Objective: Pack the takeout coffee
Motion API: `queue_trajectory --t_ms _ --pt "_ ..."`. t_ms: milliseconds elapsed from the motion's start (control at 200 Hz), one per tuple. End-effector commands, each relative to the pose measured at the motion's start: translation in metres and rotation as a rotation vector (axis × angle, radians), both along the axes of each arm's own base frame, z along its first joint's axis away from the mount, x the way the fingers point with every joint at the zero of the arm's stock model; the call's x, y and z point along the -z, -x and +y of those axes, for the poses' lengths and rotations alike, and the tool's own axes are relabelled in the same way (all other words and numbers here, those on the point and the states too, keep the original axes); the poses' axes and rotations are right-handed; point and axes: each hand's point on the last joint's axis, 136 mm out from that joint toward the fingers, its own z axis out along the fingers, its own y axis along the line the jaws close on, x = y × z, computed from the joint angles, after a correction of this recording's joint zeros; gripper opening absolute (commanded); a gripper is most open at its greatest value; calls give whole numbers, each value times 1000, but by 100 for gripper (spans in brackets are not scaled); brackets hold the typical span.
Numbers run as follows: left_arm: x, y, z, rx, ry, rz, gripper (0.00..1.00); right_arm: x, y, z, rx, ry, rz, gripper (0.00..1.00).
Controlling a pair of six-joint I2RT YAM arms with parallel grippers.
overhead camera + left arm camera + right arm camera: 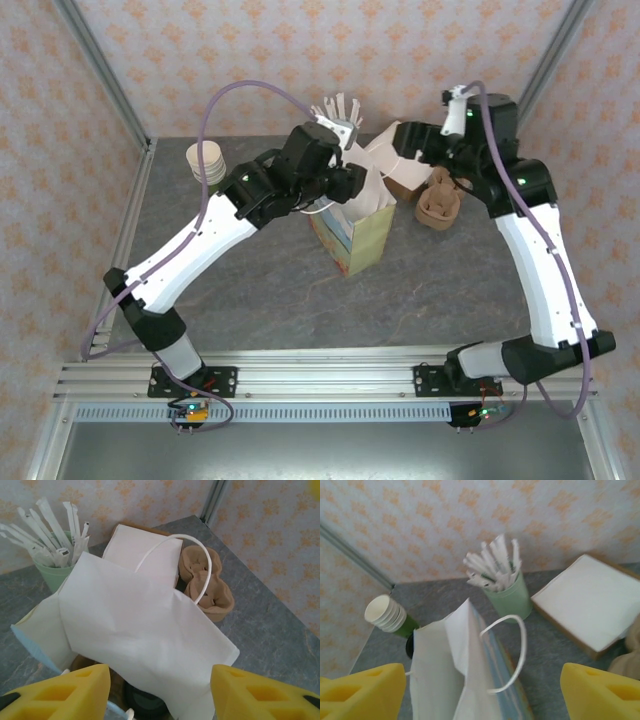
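Hovering above paper bag point(145, 630), left jaws parted

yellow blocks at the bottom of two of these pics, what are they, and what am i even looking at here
Those yellow blocks are fingers of each arm's grasping tool. The machine is two robot arms, left and right, bolted to the edge of a table. The overhead picture looks down on both; the other two come from cameras on the wrists, left tool and right tool, both open and gripping nothing. Both look down on a paper bag. Around it lie a stack of green cups, a green cup of wrapped straws, a tray of napkins and a brown pulp cup carrier. A dark round shape down in the bag may be the coffee's lid; I cannot be sure.
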Motion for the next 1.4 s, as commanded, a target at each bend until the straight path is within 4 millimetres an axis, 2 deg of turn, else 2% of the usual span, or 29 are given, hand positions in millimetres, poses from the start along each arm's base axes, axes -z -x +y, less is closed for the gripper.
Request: queue_trajectory --t_ms 0,195,310,661,831,946,1091,1256,1391 --pt "-5 11 24 -11 -21 -3 57 24 -2 20 -23 24 77 81" --pt "-13 8 66 -105 29 -26 58 69 -11 37 -23 172 184 73" --pt "-14 8 82 -137 52 -37 58 88 -15 44 -38 219 227 65" --pt "-12 7 107 -193 62 -41 59 112 -9 89 -159 230 268 14" --pt "-8 6 111 -203 59 -34 59 125 3 109 -253 197 310 9" --pt "-4 5 112 -206 58 -27 59 132 8 105 -255 219 330 7" --pt "0 3 111 -204 54 -18 59 130 4 95 -219 247 308 5" --pt "2 0 112 -212 55 -17 59 136 6 131 -338 116 404 5" --pt "5 -3 115 -230 48 -15 59 124 5 140 -347 35 374 5"
